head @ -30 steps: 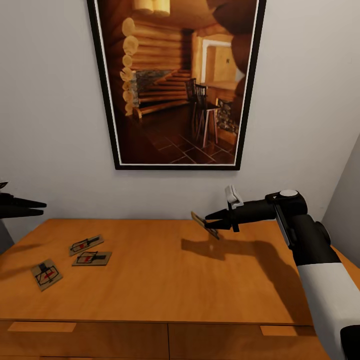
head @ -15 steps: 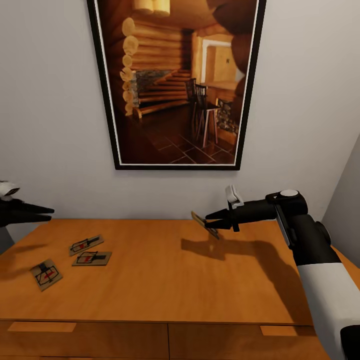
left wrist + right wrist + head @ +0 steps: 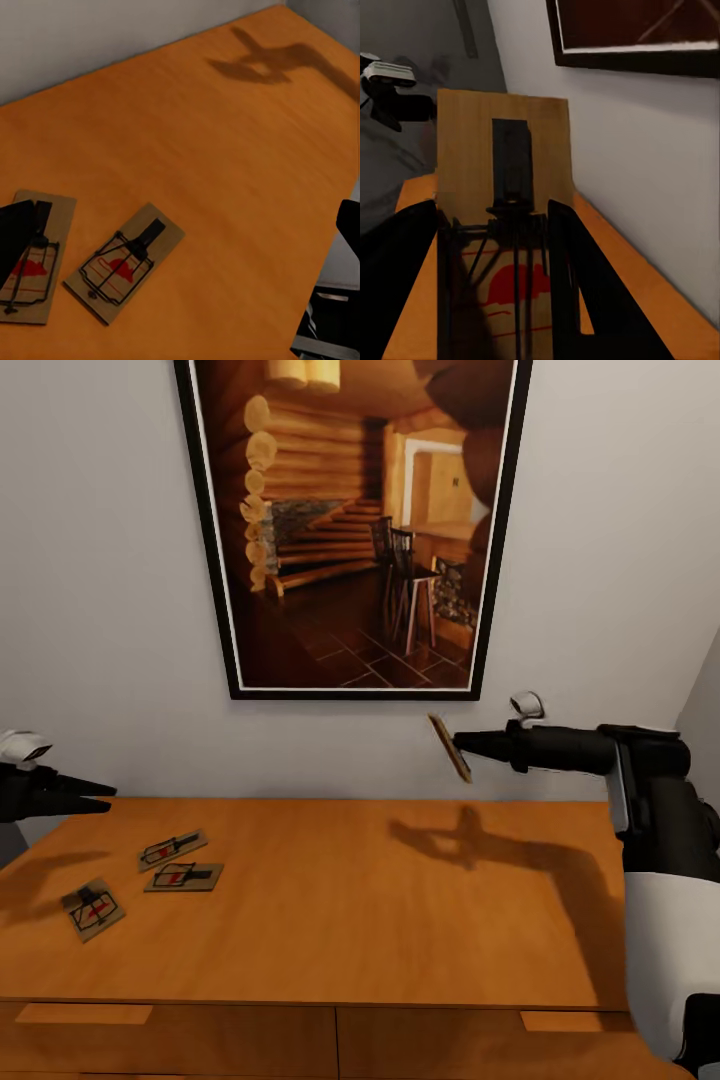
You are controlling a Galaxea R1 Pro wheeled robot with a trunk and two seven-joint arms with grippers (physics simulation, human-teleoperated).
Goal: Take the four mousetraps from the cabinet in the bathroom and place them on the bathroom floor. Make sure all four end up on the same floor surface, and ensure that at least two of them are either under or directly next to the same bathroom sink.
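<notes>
Above the cabinet [image 3: 330,900], near the framed picture [image 3: 350,530] on the wall, the right gripper [image 3: 462,745] holds one mousetrap [image 3: 449,748] edge-on, jaws closed on it. The right wrist view confirms the grasp: both fingers flank the trap's wooden base [image 3: 502,217], its red mark and wire parts facing the camera. Compared with half a second ago, the right arm has risen and straightened; the trap, then just over the surface, now hangs well clear of it, just below the picture's lower frame, and its shadow falls farther along the wood. Three other traps lie flat at the cabinet's left end: two close together [image 3: 172,849] [image 3: 183,876] and one nearer the front edge [image 3: 92,908]. The left gripper [image 3: 95,794] has advanced slightly from the cabinet's left edge towards these three and hovers above them; whether its jaws are open cannot be told. The left wrist view looks down on two of the traps [image 3: 124,262] [image 3: 30,255]. The lift suggests that the first trap is ready for carriage to the bathroom floor, while three placements remain outstanding.
</notes>
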